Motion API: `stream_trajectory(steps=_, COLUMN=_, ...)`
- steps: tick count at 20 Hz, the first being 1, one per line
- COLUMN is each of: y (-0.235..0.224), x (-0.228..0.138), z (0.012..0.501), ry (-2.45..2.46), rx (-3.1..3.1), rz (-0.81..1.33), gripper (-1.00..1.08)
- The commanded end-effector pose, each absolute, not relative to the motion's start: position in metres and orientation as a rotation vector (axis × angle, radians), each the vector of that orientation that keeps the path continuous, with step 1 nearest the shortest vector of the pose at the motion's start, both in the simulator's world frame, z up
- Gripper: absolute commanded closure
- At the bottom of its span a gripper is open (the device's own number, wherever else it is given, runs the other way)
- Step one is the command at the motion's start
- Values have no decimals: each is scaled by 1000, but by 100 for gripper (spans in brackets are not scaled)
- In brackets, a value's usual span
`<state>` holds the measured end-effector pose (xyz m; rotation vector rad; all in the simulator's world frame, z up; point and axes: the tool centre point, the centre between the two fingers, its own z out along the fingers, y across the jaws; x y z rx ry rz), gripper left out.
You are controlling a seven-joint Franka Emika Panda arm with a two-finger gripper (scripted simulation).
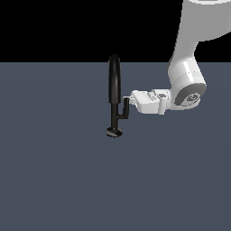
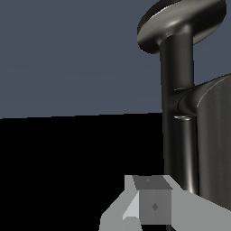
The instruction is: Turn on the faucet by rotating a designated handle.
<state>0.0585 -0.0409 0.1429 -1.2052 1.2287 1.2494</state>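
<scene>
The glossy black faucet [image 1: 114,81] stands upright on the floor, with a tall arched spout, a thin stem and a small round base disc. Its short L-shaped handle [image 1: 126,109] branches off the stem toward the exterior view's right and turns upward. My gripper [image 1: 128,99] reaches in level from the exterior view's right, its tips at the top of the handle. The jaws look shut with nothing between them. In the wrist view the faucet stem [image 2: 178,117] and the handle [image 2: 216,135] loom close beside the grey fingers [image 2: 149,207].
The flat grey-blue floor [image 1: 54,171] stretches all around the faucet. The white arm [image 1: 187,76] comes down from the upper right of the exterior view. Nothing else stands near.
</scene>
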Motion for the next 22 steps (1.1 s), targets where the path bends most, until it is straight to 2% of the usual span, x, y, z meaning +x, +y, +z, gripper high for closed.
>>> stream_trajectory(steps=1, y=-41, x=53, z=145, ry=1229, rx=-1205, rz=1249, gripper=108)
stream_trajectory(steps=22, y=-42, x=8, z=156, ry=1228, rx=-1207, rz=1240, gripper=108)
